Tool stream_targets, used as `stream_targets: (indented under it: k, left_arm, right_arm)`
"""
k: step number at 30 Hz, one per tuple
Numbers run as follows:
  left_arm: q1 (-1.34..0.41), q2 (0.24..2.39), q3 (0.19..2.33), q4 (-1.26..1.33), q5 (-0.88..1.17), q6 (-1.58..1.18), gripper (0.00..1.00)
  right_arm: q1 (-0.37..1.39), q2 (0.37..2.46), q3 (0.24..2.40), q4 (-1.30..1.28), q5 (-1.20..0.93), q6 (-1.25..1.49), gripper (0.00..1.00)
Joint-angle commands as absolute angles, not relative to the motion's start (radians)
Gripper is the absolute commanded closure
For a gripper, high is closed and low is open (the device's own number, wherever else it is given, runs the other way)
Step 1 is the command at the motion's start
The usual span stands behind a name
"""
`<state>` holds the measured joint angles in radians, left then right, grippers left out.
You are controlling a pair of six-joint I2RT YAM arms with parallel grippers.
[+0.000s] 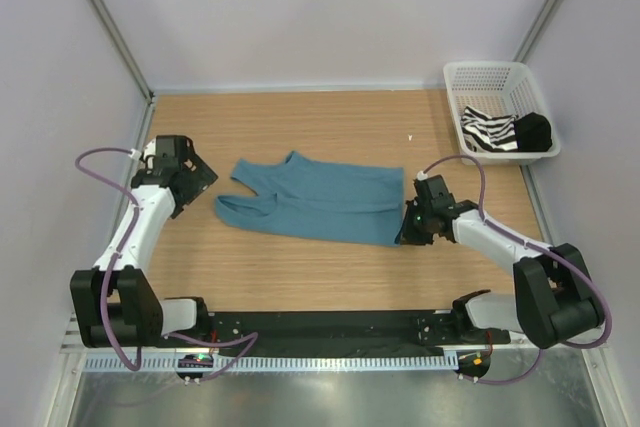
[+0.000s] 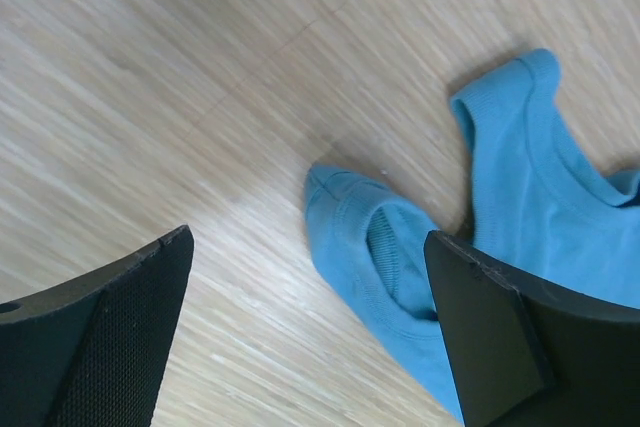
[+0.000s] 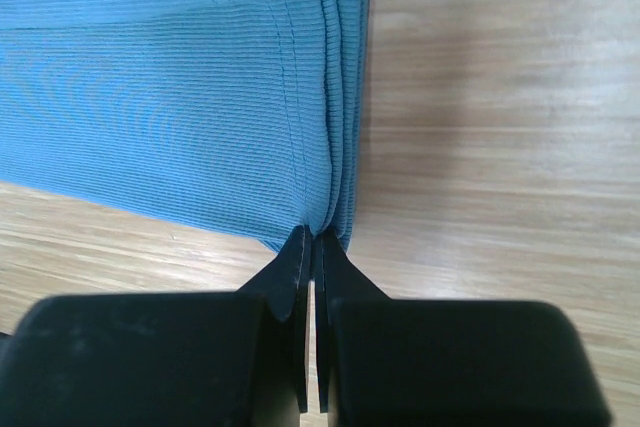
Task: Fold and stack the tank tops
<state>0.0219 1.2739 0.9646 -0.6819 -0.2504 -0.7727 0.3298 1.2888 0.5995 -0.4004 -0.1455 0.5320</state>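
Toward the bench's right edge my right gripper pinches the teal top's hem — left gripper wide open by its straps.

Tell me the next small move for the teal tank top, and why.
Probably open the right gripper. It is shut on the hem of the teal tank top, which lies flat and folded lengthwise, while the left gripper stands open, clear of the straps. Releasing frees both arms for the next fold.
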Motion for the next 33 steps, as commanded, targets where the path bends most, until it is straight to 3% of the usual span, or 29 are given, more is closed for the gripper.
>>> stream_targets:
  k: [1,7,14,15,18,19,22,29,33]
  left_arm:
    - [0.025,1.255,0.994,-0.636,-0.142,-0.738,0.02]
    - [0.012,1.288,0.960,-0.534,-0.019,-0.703,0.00]
    - [-0.021,1.432,0.988,-0.353,0.138,-0.686,0.01]
    - [-0.028,1.457,1.005,-0.347,0.143,-0.681,0.00]
    - [-0.029,1.566,1.077,-0.331,0.178,-0.666,0.11]
    - [-0.032,1.597,1.094,-0.325,0.204,-0.663,0.21]
    - [-0.040,1.678,1.140,-0.298,0.227,-0.666,0.32]
    - [-0.055,1.813,1.187,-0.258,0.262,-0.666,0.34]
    - [-0.060,1.867,1.215,-0.265,0.250,-0.657,0.40]
  right_arm:
    - [0.327,1.243,0.572,-0.426,-0.137,0.572,0.99]
    - [0.328,1.187,0.554,-0.498,-0.029,0.701,0.98]
    - [0.328,1.157,0.639,-0.560,0.142,0.686,0.68]
    - [0.327,1.157,0.653,-0.560,0.159,0.675,0.68]
    - [0.325,1.173,0.732,-0.571,0.224,0.649,0.57]
    - [0.322,1.181,0.748,-0.565,0.229,0.629,0.57]
    - [0.305,1.219,0.813,-0.507,0.201,0.591,0.57]
    - [0.213,1.423,0.931,-0.402,0.062,0.549,0.60]
    - [0.210,1.538,1.009,-0.393,0.012,0.540,0.62]
